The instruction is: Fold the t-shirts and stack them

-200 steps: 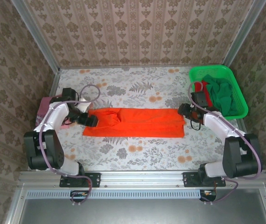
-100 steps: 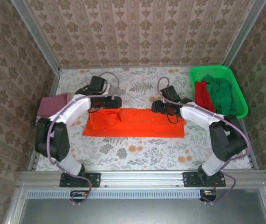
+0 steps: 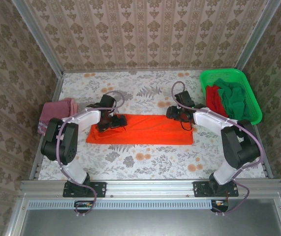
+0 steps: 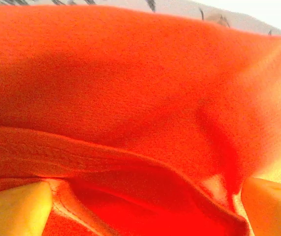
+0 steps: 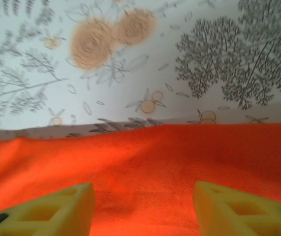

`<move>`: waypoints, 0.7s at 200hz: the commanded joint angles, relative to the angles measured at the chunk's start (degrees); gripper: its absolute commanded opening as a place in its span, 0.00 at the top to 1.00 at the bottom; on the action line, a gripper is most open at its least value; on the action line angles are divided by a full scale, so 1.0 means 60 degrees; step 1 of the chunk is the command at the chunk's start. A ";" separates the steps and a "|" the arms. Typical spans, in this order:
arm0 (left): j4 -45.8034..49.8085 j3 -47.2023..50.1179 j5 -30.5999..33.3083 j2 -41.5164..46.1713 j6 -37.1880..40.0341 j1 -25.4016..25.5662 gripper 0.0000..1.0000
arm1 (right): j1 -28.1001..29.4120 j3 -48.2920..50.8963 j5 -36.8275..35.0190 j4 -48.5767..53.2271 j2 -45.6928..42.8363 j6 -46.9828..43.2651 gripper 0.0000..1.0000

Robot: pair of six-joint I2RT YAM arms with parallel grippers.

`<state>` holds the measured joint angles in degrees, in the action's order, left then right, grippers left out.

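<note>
One table (image 3: 145, 162) with a flower-pattern cover carries everything. The biggest thing on it is the orange shirt (image 3: 150, 130), which lies flat as a long band across the middle, from left to right. At its left end the cloth is bunched a little.

In the far right corner stands the green basket (image 3: 222, 72). Inside it the dark green shirt (image 3: 236, 101) fills the right part, crumpled, and the red shirt (image 3: 212, 98) lies against the left wall of the basket. At the left edge of the table, well apart from the orange one, the pink-maroon shirt (image 3: 56, 110) lies neatly folded.

The left claw (image 3: 111, 122) is down on the left end of the orange shirt. Its wrist camera shows the fingers (image 4: 17, 209) spread wide, with a hem of orange cloth running between them.

The right claw (image 3: 172, 114) is at the far edge of the shirt, near its right end. Its fingers (image 5: 56, 209) stand apart over flat orange cloth and pinch nothing.
</note>
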<state>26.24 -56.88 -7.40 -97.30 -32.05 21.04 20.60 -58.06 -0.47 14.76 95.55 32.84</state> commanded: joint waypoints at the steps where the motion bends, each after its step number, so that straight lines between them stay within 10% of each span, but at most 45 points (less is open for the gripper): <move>1: -0.0793 0.0331 -0.0769 -0.0648 -0.0246 -0.0379 0.00 | -0.0062 -0.0239 0.0462 0.0331 0.0895 0.0209 0.47; 77: 0.0666 -0.3913 -0.1386 -0.3587 0.2618 -0.1680 0.00 | 0.0310 0.1439 0.1448 0.0573 0.0740 0.1122 0.58; 140: 0.2859 -0.9729 -0.1841 -0.7280 0.3673 -0.1793 0.00 | 0.2988 0.1657 0.2565 -0.0174 0.0524 0.1791 0.57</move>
<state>35.24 -107.81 -17.23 -132.70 -13.78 11.05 32.38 -49.01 9.91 9.32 96.38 40.73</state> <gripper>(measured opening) 0.997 0.423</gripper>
